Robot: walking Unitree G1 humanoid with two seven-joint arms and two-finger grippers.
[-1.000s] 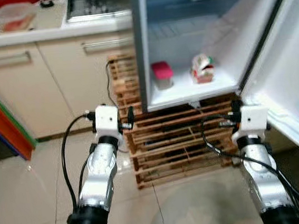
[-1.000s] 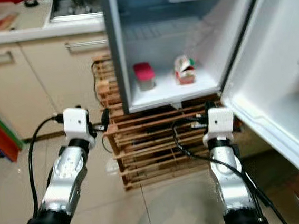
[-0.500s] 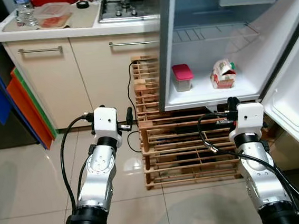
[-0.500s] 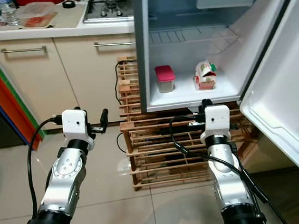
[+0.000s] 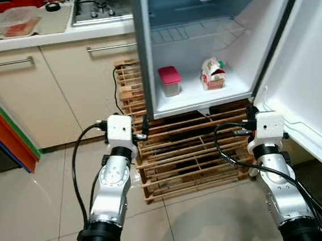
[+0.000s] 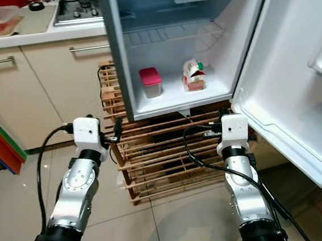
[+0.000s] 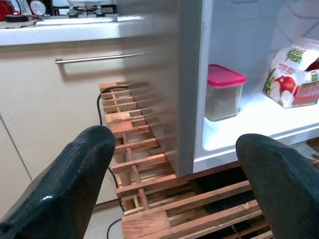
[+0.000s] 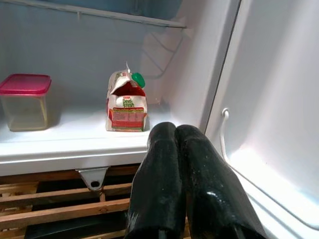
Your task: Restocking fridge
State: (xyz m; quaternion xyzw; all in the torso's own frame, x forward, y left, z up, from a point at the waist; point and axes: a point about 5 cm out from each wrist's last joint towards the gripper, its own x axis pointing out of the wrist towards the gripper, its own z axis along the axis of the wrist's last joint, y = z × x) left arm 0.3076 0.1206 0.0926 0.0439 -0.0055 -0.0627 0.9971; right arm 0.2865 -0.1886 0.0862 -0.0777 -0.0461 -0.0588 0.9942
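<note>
Fridge (image 5: 204, 96) stood open on a wooden pallet stack (image 5: 193, 157), door (image 6: 294, 85) swung wide to the robot's right. On the fridge floor: a clear container with a pink lid (image 5: 170, 81) toward the left edge, and a juice carton (image 8: 126, 102) further right, well apart from it. Carton was red and white with a green cap, its top pushed in; apple pictures showed on one side (green lettering on it looked like "fresh" in the left wrist view, the rest too small to read).

Left gripper (image 7: 174, 174) was held low before the fridge's left front edge, fingers (image 7: 65, 184) spread wide, nothing between them. Right gripper (image 8: 174, 164) was held below the fridge's right front corner, its two fingers pressed together, holding nothing.

Counter (image 5: 38, 35) to the left carried a gas hob (image 5: 98, 4), a lidded tub with red contents (image 5: 17, 21) and a roll of tape (image 5: 53, 5). White wire shelf (image 5: 195, 30) sat above the two items.
</note>
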